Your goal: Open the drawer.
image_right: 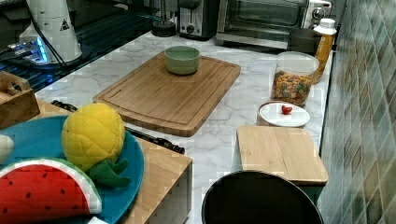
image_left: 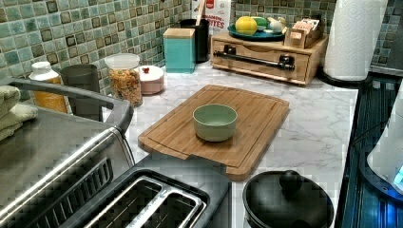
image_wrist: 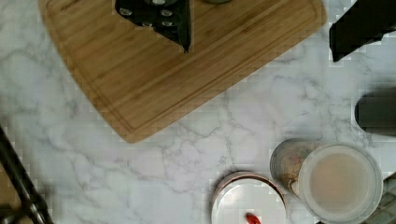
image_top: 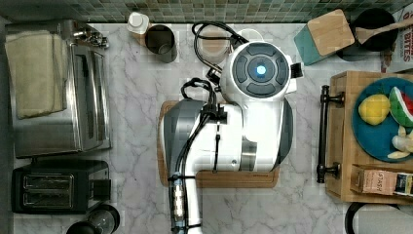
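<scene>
A marble counter (image_top: pixel 136 122) is seen with a white robot arm (image_top: pixel 253 112) held above a wooden cutting board (image_left: pixel 216 126) at its middle. In the wrist view, two dark gripper fingers (image_wrist: pixel 163 18) are seen set wide apart over the cutting board and counter, with nothing held between them; the gripper (image_wrist: pixel 261 35) hangs clear of every object.

The drawer (image_left: pixel 259 59) is found in a low bamboo box at the top view's right edge and at the back of the left view. It is shut flush with the box, and its long black bar handle (image_top: pixel 322 134) runs across its front, untouched. On top of the box a blue plate (image_top: pixel 377 136) with toy fruit is placed.

A green bowl (image_left: pixel 215 122) is set on the cutting board. A jar of cereal (image_left: pixel 124 78) and a small white lidded dish (image_right: pixel 283 114) are placed near the tiled wall. A toaster oven (image_top: pixel 58 92) and a toaster (image_top: pixel 58 185) are seen along the top view's left.
</scene>
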You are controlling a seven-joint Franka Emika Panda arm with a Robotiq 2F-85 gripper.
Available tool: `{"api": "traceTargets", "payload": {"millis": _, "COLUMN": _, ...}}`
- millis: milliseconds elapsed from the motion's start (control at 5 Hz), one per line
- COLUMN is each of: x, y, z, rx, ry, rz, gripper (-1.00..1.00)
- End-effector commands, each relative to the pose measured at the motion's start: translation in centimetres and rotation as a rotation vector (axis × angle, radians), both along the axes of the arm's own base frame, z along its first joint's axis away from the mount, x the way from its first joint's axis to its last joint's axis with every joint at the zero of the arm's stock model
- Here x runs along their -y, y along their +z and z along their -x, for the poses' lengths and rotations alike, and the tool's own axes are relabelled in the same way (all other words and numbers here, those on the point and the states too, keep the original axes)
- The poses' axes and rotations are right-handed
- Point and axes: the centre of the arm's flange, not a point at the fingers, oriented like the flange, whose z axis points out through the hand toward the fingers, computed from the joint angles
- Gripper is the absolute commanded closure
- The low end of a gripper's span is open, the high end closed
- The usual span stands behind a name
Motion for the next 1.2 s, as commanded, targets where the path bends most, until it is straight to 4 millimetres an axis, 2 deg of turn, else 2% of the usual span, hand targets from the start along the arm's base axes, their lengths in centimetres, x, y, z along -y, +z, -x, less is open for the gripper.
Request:
{"api": "traceTargets", "payload": {"millis": 200, "x": 12.8, "y": -0.2, "z": 1.6, "rx": -0.038, "ry": 0.113, "rz": 0.080, "gripper": -1.00}}
{"api": "traceTargets", "payload": {"millis": 400, "x": 15.6, "y": -1.8, "z": 2.6, "rx": -0.039, "ry": 0.152, "rz": 0.107, "gripper": -1.00}}
{"api": "traceTargets", "payload": {"millis": 800, "x": 18.9, "y": -4.5, "z": 4.7, "rx": -0.061, "ry": 0.211, "rz": 0.183, "gripper": -1.00}}
{"api": "traceTargets", "payload": {"millis": 1000, "x": 19.9, "y": -6.1, "z": 5.1, "rx": -0.063, "ry": 0.265, "rz": 0.195, "gripper": -1.00}}
{"api": "traceTargets", "payload": {"millis": 1200, "x": 20.0, "y": -7.3, "z": 5.5, "rx": -0.064, "ry": 0.283, "rz": 0.197, "gripper": -1.00}}
